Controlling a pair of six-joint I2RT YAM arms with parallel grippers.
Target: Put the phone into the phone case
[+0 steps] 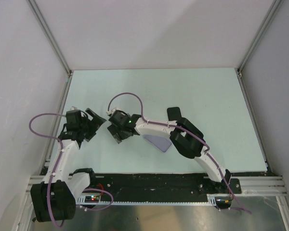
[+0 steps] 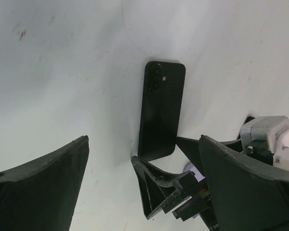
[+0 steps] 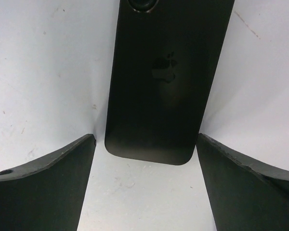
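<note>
Top external view shows the pale worktop [image 1: 207, 96] with a lilac phone case [image 1: 156, 141] by its near edge, partly under my right arm. A black phone [image 2: 161, 110] lies back-up between the case and the left edge. My left gripper [image 2: 143, 139] hangs spread. My right gripper [image 3: 145, 139] straddles the phone, jaws wide, not touching it.

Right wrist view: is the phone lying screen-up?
No, the phone lies back up: its rear logo faces the camera.
</note>
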